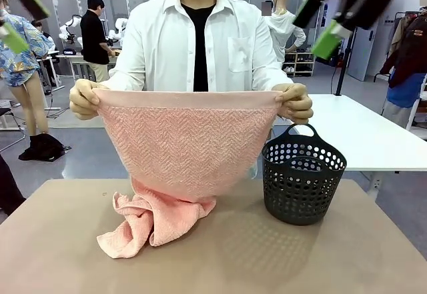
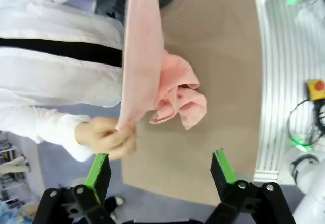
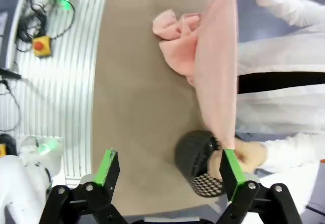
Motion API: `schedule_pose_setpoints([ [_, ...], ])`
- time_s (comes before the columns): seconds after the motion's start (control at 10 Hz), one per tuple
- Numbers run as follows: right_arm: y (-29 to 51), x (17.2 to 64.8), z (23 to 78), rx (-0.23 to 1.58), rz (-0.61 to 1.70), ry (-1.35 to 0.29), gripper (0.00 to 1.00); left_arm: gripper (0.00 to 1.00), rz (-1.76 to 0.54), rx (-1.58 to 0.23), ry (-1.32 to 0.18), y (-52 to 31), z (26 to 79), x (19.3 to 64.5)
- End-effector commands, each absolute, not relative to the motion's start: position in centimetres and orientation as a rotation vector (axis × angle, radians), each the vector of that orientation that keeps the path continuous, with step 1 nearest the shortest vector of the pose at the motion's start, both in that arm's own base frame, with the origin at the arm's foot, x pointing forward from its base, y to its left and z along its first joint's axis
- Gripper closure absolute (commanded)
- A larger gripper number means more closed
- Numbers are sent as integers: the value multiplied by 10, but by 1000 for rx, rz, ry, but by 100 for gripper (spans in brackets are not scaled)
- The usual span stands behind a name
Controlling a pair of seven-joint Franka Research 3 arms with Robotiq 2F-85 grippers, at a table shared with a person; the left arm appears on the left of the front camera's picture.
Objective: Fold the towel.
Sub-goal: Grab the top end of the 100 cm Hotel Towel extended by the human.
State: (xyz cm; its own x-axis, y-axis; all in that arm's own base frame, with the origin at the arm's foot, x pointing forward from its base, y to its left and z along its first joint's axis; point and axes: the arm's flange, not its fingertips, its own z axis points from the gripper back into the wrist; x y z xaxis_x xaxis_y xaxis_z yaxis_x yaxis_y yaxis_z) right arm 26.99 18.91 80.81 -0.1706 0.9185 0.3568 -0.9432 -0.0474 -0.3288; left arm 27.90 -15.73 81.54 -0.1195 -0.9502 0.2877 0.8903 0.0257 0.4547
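Towel [image 1: 187, 141] edge taut between hands [image 1: 83, 99]

You see a tan table [image 1: 60, 241], grey floor [image 1: 87, 154] past it, a white table [image 1: 373, 134] farther off and glass partitions [image 1: 133, 1] behind. In the left wrist view, a white ribbed surface [image 2: 284, 82] runs beyond the finger [image 2: 222, 165] on the picture's right.

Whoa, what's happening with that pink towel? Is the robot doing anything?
A person holds the pink towel up by its top corners with both hands; its bottom end lies bunched on the table. A dark basket stands beside it. The robot's left tool and right tool hang open up high, touching nothing.
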Motion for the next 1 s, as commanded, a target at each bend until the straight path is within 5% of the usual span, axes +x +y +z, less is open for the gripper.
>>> schedule_pose_setpoints([
  [0.0, 209, 293, 821, -30, 1647, -537, 0, 0, -1603, 198, -557, -188, 829, 307],
  [0.9, 251, 386, 757, -77, 1603, -410, 0, 0, -1647, 264, -462, -243, 762, 369],
])
